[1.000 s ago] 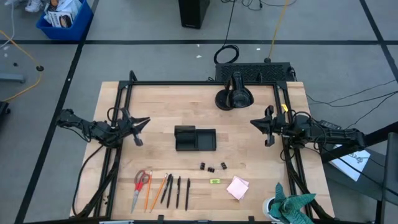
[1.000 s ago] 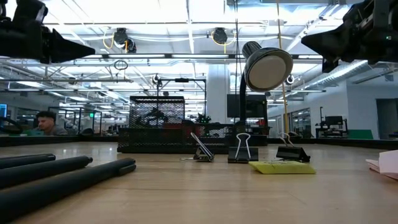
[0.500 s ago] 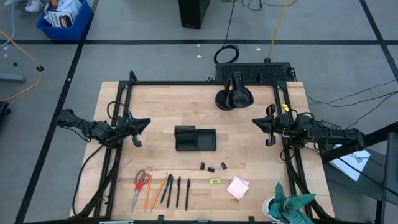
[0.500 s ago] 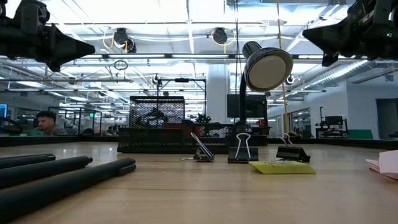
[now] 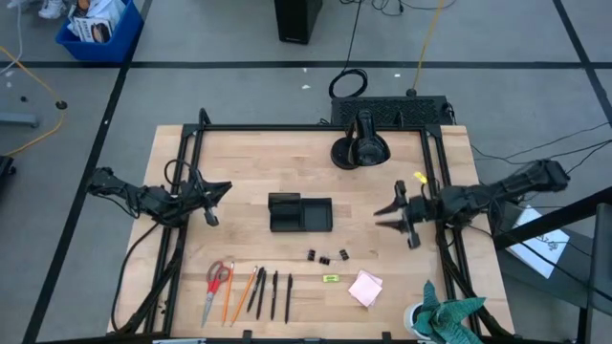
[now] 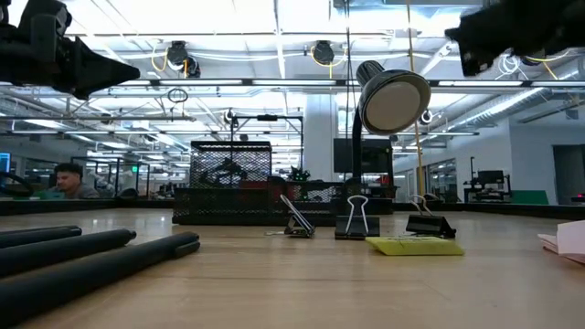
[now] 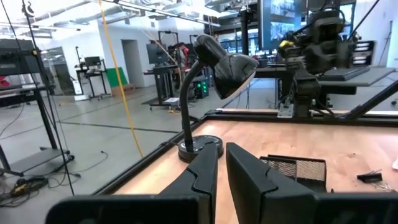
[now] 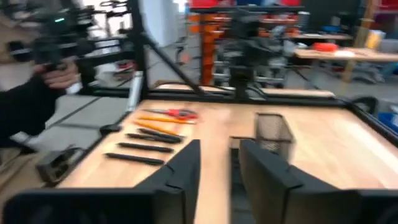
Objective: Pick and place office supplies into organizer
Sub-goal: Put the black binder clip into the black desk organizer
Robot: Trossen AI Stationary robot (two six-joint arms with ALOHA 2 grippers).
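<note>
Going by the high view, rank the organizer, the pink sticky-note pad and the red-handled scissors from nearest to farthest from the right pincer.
1. organizer: mid-table, level with the right pincer, toward the left arm.
2. pink sticky-note pad: near the front edge, on the right arm's side; not much farther than the organizer.
3. red-handled scissors: front edge, on the left arm's side, clearly farthest.

A rectangular light-wood table top [image 5: 249,162] is bordered by a black metal frame [image 5: 316,128]. A black gooseneck desk lamp [image 5: 361,145] stands on a round base near the far edge. A teal plant in a white pot stands at the near right corner. On the grey floor: a blue plastic bin [image 5: 98,29] at far left, a black perforated box [image 5: 387,111] behind the table, and a yellow cable [image 5: 426,43]. A seated person [image 6: 64,181] is visible in the room background.
</note>
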